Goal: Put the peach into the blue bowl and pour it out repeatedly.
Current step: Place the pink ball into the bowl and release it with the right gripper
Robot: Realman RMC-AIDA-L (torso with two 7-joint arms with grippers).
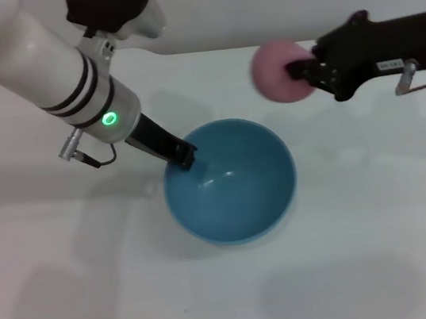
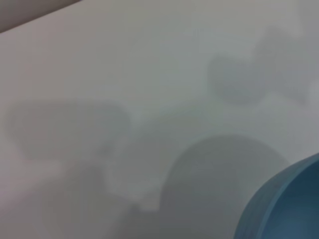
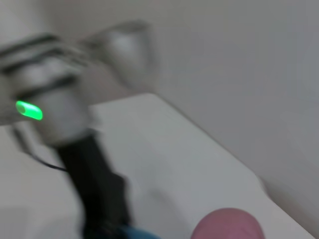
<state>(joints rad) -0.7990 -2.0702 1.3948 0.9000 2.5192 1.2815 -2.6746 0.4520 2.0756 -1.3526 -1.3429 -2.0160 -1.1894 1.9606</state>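
The blue bowl [image 1: 230, 181] stands upright on the white table, and its inside holds nothing. My left gripper [image 1: 183, 155] is shut on the bowl's far left rim. A slice of that bowl [image 2: 284, 209] shows in the left wrist view. The pink peach [image 1: 282, 71] hangs in the air above and to the right of the bowl, held by my right gripper [image 1: 304, 68], which reaches in from the right. In the right wrist view the peach [image 3: 228, 225] sits at the lower edge, with the left arm [image 3: 55, 109] beyond it.
The white table [image 1: 357, 266] spreads around the bowl on all sides. A black cable [image 1: 88, 156] hangs from the left arm's wrist.
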